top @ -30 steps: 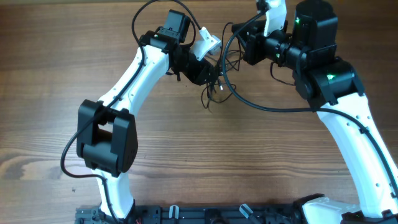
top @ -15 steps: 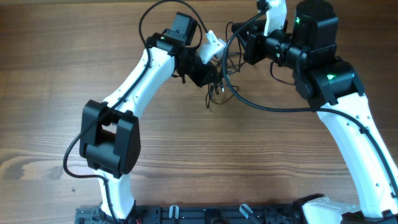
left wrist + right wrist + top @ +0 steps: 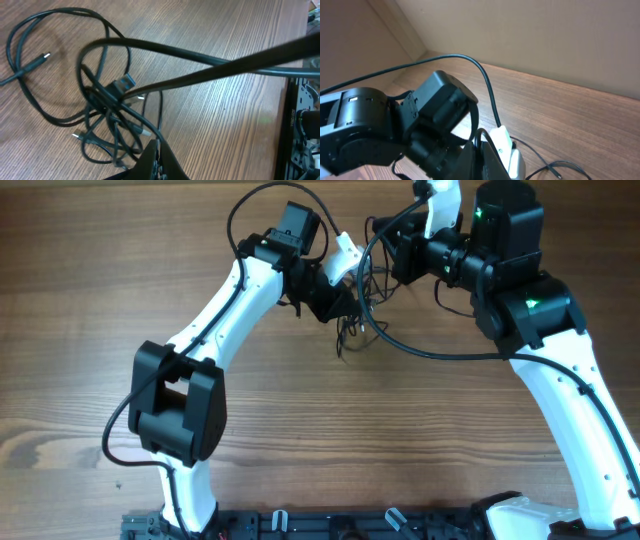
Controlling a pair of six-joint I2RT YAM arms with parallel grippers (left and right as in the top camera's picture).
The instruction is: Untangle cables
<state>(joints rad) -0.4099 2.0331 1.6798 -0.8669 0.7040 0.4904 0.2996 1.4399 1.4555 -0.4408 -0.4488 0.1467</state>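
Observation:
The cables (image 3: 352,328) are a small knot of thin black wires on the wooden table, between my two arms. Seen from the left wrist, the knot (image 3: 107,107) shows silver-tipped plug ends, and one loose strand curls away at the upper left (image 3: 30,65). My left gripper (image 3: 156,142) is shut at the knot's lower right edge, pinching a strand that runs into its tips. From overhead it (image 3: 345,302) sits just above the knot. My right gripper (image 3: 480,139) is shut on a black cable loop and hovers (image 3: 385,258) close to the left wrist.
A thick black arm cable (image 3: 225,60) (image 3: 420,350) crosses just above the knot and sweeps toward the right arm. The left arm's white wrist camera (image 3: 506,150) sits right beside the right fingers. More thin strands (image 3: 555,167) lie beyond.
My left gripper has shut and shifted slightly right and toward me, and the knot has shifted with it. The right arm has not moved.

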